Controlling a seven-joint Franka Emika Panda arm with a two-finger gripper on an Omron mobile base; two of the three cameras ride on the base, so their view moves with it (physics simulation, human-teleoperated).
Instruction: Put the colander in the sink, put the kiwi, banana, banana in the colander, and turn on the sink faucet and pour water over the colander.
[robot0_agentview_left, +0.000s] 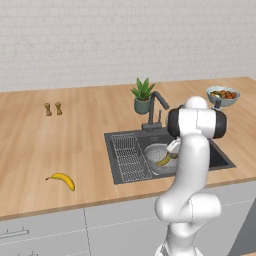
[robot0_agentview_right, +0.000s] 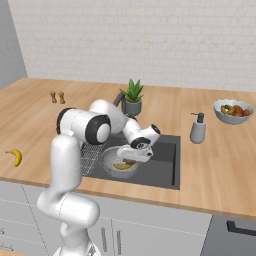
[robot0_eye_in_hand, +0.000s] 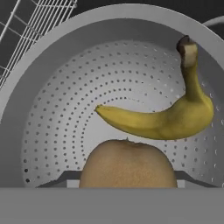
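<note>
The grey perforated colander (robot0_agentview_left: 154, 152) (robot0_agentview_right: 111, 156) (robot0_eye_in_hand: 57, 109) sits in the dark sink (robot0_agentview_left: 221, 159) (robot0_agentview_right: 161, 161), beside the wire rack (robot0_agentview_left: 127, 157). One yellow banana (robot0_agentview_left: 163, 160) (robot0_agentview_right: 122, 166) (robot0_eye_in_hand: 162, 122) lies inside it. My gripper (robot0_agentview_right: 136, 154) (robot0_eye_in_hand: 127, 180) hangs just over the colander, shut on the brown kiwi (robot0_eye_in_hand: 127, 164), which shows close up between the jaws in the hand view. The other banana (robot0_agentview_left: 62, 180) (robot0_agentview_right: 16, 156) lies on the counter far to the left, near the front edge. The dark faucet (robot0_agentview_left: 155, 107) stands behind the sink, its spout over the basin.
A potted plant (robot0_agentview_left: 142, 95) (robot0_agentview_right: 132, 97) stands behind the faucet. A grey soap dispenser (robot0_agentview_right: 198, 129) and a pale-blue fruit bowl (robot0_agentview_left: 223, 95) (robot0_agentview_right: 233, 111) are right of the sink. Two small shakers (robot0_agentview_left: 53, 108) (robot0_agentview_right: 57, 97) stand at the back left.
</note>
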